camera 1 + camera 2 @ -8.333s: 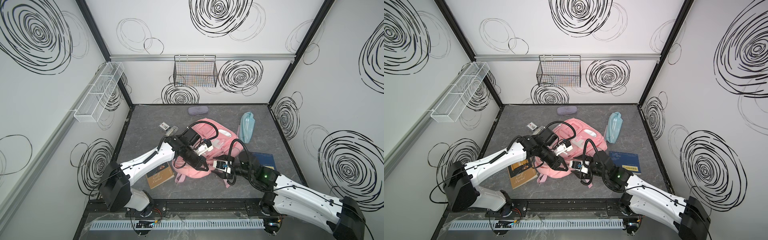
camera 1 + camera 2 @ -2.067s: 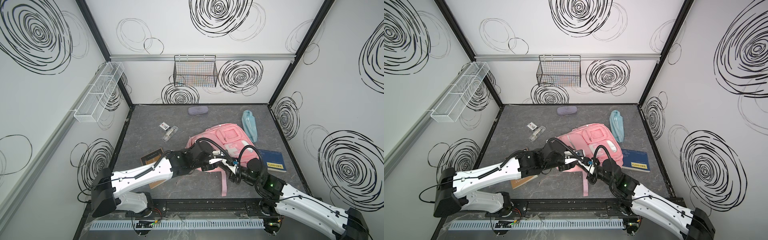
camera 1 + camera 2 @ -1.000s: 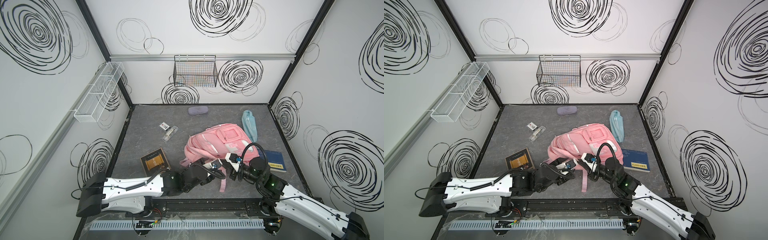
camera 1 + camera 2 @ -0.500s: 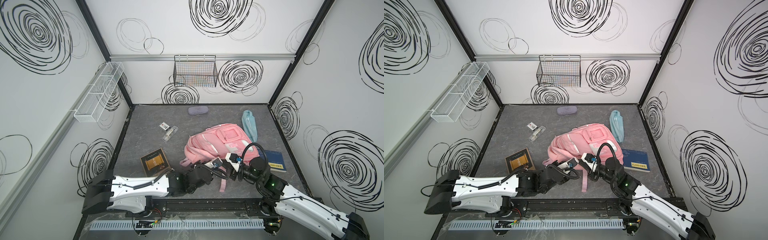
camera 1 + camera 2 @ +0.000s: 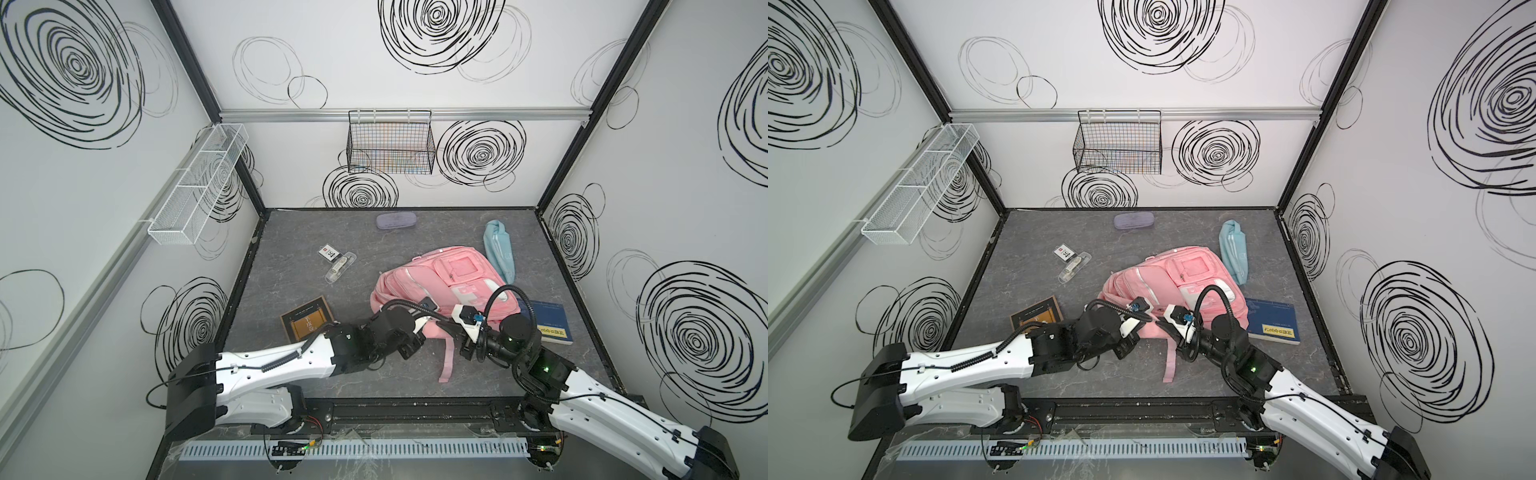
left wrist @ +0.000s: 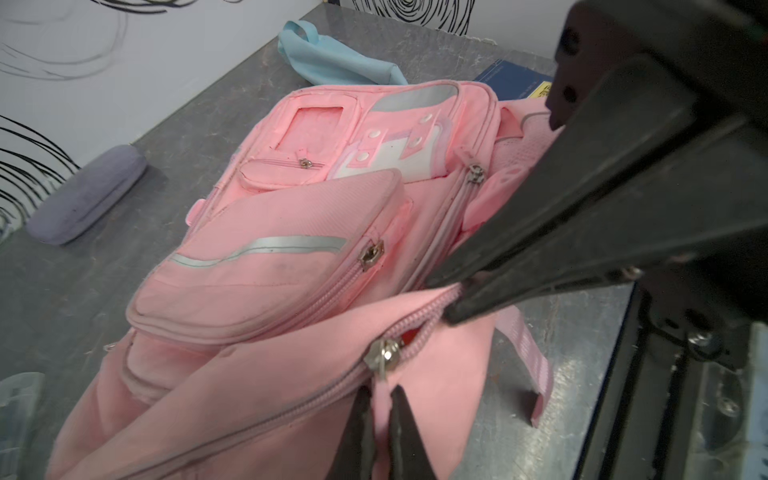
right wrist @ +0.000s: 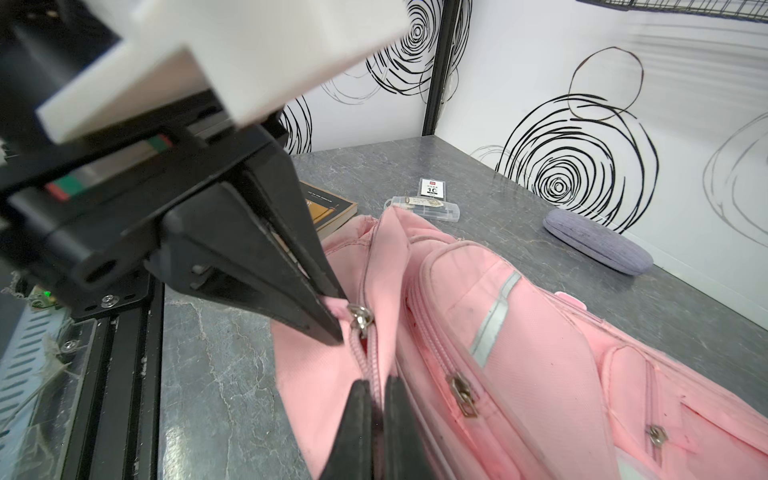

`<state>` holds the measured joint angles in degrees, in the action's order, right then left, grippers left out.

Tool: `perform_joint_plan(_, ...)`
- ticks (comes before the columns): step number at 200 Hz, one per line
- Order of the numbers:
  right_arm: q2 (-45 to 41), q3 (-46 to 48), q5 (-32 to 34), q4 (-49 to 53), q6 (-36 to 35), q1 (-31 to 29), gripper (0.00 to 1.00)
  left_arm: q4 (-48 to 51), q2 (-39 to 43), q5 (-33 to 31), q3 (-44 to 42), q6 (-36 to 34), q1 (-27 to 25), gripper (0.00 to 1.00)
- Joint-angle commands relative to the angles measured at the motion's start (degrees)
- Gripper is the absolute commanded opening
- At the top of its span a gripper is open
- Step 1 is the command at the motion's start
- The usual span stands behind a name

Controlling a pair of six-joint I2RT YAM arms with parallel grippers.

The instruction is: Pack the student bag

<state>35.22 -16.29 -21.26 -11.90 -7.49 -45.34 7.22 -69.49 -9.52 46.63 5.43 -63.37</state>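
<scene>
One student bag [image 5: 440, 278] and two books: a brown book [image 5: 308, 324] and a blue book [image 5: 550, 322]. One light-blue pouch [image 5: 498, 249], one glasses case [image 5: 395, 220], one card [image 5: 329, 252], one clear plastic case [image 5: 340, 268]. Two wall baskets: black wire basket [image 5: 390, 149], white mesh basket [image 5: 199, 183].

Bright, even light w/ soft shadows; left pincer [image 7: 334, 319] blurry (wide-angle edge warp).

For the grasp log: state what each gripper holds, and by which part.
Both are shut on the large pink fabric backpack: the left gripper pinches the pull tab of the main zip's metal slider, the right gripper the zip edge farther along.
</scene>
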Motion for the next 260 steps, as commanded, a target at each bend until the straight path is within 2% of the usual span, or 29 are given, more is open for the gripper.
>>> perform_joint_plan(1,-1.69,-1.55,-1.4,-6.92,0.11,-0.24,0.0,-0.59,1.03,16.09,1.85,4.43,3.44,0.05)
perform_joint_plan(15,-1.79,-1.48,-1.03,-6.56,-0.07,-0.27,0.0,1.37,0.38,22.17,2.94,5.08,5.09,0.04)
perform_joint_plan(19,-1.77,-1.46,-0.91,-6.47,-0.15,-0.22,0.0,1.94,0.13,23.38,3.25,5.26,5.35,0.0)
perform_joint_plan(35,-1.74,-1.46,-0.57,-6.16,-0.5,-0.31,0.0,3.25,-0.91,29.87,3.86,5.58,6.6,0.0)
perform_joint_plan(65,-1.25,-1.89,0.76,-5.31,-0.77,-0.27,0.0,3.49,-1.39,36.86,3.1,8.41,9.66,0.0)
perform_joint_plan(125,-2.97,-1.71,14.25,-1.61,-0.81,-0.36,0.0,4.46,3.51,50.48,-2.81,17.43,24.32,0.0)
perform_joint_plan(155,-3.62,-1.21,19.01,-0.38,-0.74,-0.27,0.0,9.75,5.14,52.89,-6.03,17.12,29.61,0.0)
perform_joint_plan(171,-4.77,-0.69,19.34,-1.0,-0.7,-0.27,0.0,10.0,7.22,53.76,-8.91,18.59,33.04,0.0)
perform_joint_plan(221,-7.07,-0.32,18.92,-0.5,-1.2,-0.36,0.0,14.04,11.91,48.83,-10.58,18.13,47.32,0.0)
perform_joint_plan(244,-7.62,-0.58,18.53,0.97,-1.64,-0.7,0.0,15.27,12.15,44.1,-8.74,17.33,50.56,0.0)
perform_joint_plan(252,-7.73,-0.58,17.62,0.77,-1.91,-1.03,0.0,14.7,11.57,45.34,-8.12,17.31,50.89,0.0)
perform_joint_plan(260,-7.68,-0.42,16.81,0.1,-1.98,-1.49,0.0,12.27,10.95,50.38,-7.88,17.57,50.46,0.0)
